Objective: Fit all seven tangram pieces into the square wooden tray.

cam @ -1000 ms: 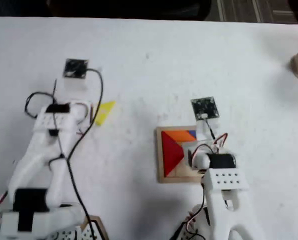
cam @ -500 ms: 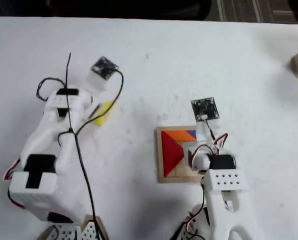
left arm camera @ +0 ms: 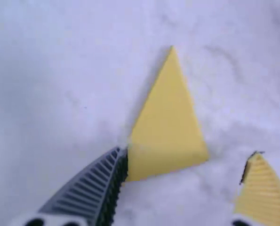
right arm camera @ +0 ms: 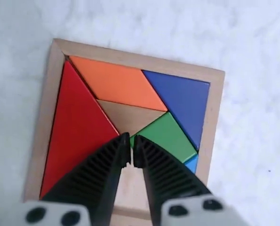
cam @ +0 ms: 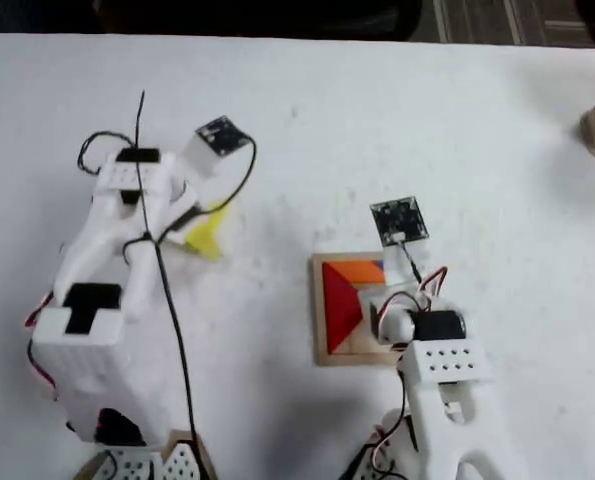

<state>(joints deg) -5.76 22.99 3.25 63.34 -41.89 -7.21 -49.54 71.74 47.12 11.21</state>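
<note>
Lying well left of the square wooden tray [cam: 317,310] in the high view, the flat yellow triangle piece [cam: 205,234] rests on the white table [cam: 397,120]. Left wrist view: the left gripper [left arm camera: 187,157] has its fingers apart around this triangle, the dark one touching it. Right wrist view: the right gripper [right arm camera: 131,143], fingers together and holding nothing, hangs over the tray's middle

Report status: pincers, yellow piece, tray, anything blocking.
Left pincer open, astride the yellow triangle on the table. Right pincer shut, over the wooden tray. Tray part filled; right pincer hangs above its bare slot.
</note>
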